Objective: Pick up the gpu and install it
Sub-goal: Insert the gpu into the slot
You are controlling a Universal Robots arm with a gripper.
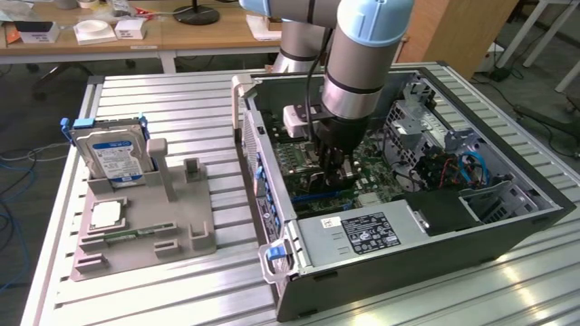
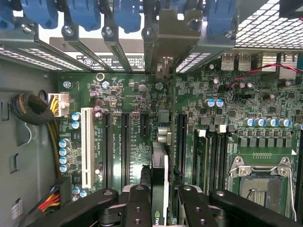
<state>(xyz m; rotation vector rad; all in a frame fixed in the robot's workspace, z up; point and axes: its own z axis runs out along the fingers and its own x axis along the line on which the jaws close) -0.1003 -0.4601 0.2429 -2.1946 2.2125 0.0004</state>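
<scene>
gpu [image 2: 160,165] held edge-on between gripper [image 2: 161,198] fingers.

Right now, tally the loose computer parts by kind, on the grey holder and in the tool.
hard drive: 1
processor: 1
memory stick: 1
gpu: 1
Total: 4

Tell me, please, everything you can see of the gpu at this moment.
The gpu stands on edge inside the open computer case, held between the black fingers of the end effector. In the wrist view it shows edge-on as a thin pale strip with a dark green board, its silvery metal bracket reaching up to the rear slot openings between the blue latches. It sits over the motherboard among the long black expansion slots; whether it is fully seated cannot be told.
</scene>
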